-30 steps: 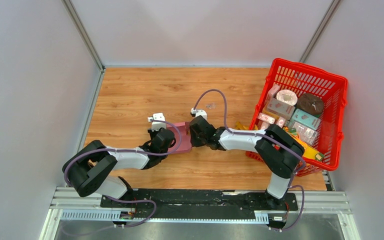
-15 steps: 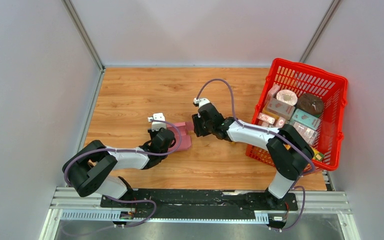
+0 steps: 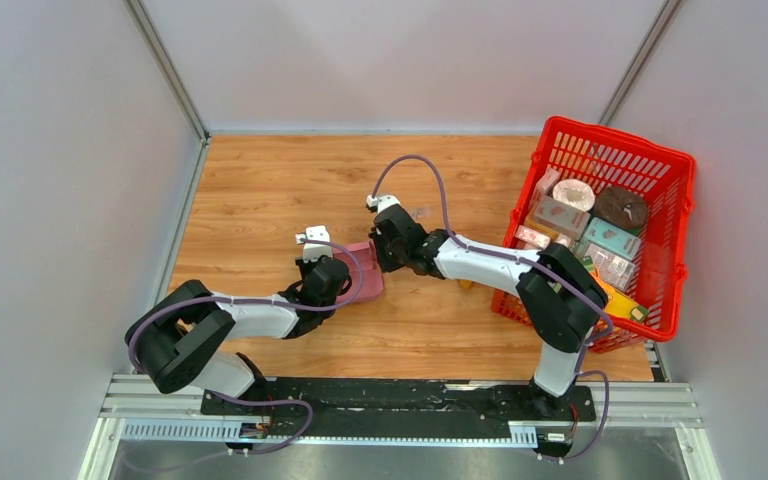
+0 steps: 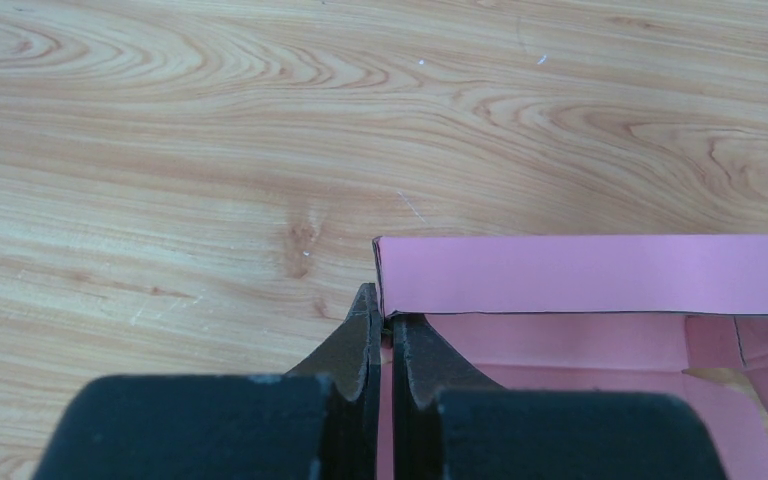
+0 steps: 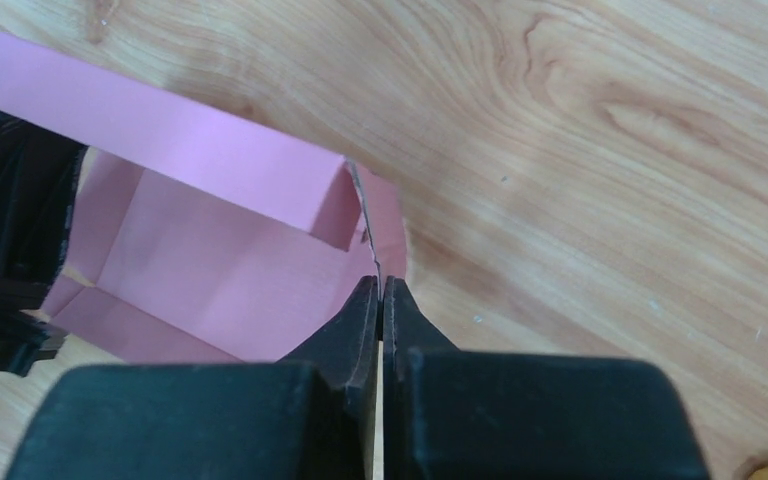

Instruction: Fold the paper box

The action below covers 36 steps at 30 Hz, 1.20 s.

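The pink paper box (image 3: 367,281) lies half-formed on the wooden table between my two grippers, its walls raised and its inside open. In the left wrist view my left gripper (image 4: 382,318) is shut on the box's left wall, just under a folded-over flap (image 4: 580,275). In the right wrist view my right gripper (image 5: 380,283) is shut, its tips pinching the top edge of the box's right wall (image 5: 385,215). The box floor (image 5: 190,260) shows to its left. From above, the left gripper (image 3: 348,272) and the right gripper (image 3: 381,263) meet at the box.
A large red mesh basket (image 3: 682,200) with several printed cartons stands at the right edge of the table. A yellow item (image 3: 465,285) lies by the basket under the right arm. Grey walls enclose the table on three sides.
The right gripper lifted a little, then closed on the box's right wall. The left arm and the box stayed put.
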### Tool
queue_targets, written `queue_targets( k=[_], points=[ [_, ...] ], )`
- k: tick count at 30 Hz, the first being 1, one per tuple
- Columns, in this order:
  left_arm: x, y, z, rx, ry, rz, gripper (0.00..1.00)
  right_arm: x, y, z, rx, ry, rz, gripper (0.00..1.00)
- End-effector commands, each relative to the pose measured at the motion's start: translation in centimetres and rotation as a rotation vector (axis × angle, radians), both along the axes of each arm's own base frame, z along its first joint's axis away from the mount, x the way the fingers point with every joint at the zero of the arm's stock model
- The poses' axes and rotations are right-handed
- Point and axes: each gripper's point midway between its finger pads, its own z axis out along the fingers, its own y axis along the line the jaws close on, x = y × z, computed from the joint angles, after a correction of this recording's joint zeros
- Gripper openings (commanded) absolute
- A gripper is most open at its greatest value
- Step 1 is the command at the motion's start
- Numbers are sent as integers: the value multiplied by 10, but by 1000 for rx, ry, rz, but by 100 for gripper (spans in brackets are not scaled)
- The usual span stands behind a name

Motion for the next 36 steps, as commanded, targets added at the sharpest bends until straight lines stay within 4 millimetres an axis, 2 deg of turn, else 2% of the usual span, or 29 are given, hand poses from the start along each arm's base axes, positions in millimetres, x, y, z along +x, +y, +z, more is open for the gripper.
queue_targets(
  k=[1,11,15,20,24,26,28,29,30,31,32,33,34,36],
  points=[
    [-10,-4,-20,22,86,-55,0,3,23,31,73,-8,-66,0],
    [-11,-7,-21,7,89,-65,0,2,30,23,125,144,-250,3],
    [-11,-8,-20,0,89,-68,0,2,37,22,196,237,-354,4],
    [-11,-9,-20,-8,87,-72,0,-3,38,9,231,331,-465,6],
    [-11,-10,-20,-12,90,-76,0,-2,43,8,250,320,-457,12],
    [-12,-9,-20,-11,89,-72,0,-4,43,5,226,281,-382,15],
    [-12,-8,-19,-6,87,-67,0,-4,43,19,229,219,-293,19],
    [-13,-6,-19,-3,87,-65,0,-9,32,11,164,169,-204,24],
    [-12,-7,-18,-8,82,-65,0,-10,28,16,150,133,-165,32],
    [-13,-5,-17,-6,78,-62,0,-11,23,33,156,84,-129,35],
    [-12,-5,-16,-4,75,-59,0,-11,16,37,105,20,-42,39],
    [-12,-4,-17,3,76,-57,0,-15,10,38,83,7,-6,41],
    [-12,-4,-16,4,74,-56,0,-16,0,48,58,-26,6,43],
    [-12,-3,-17,8,77,-55,0,-12,-22,46,-5,-72,38,46]
  ],
)
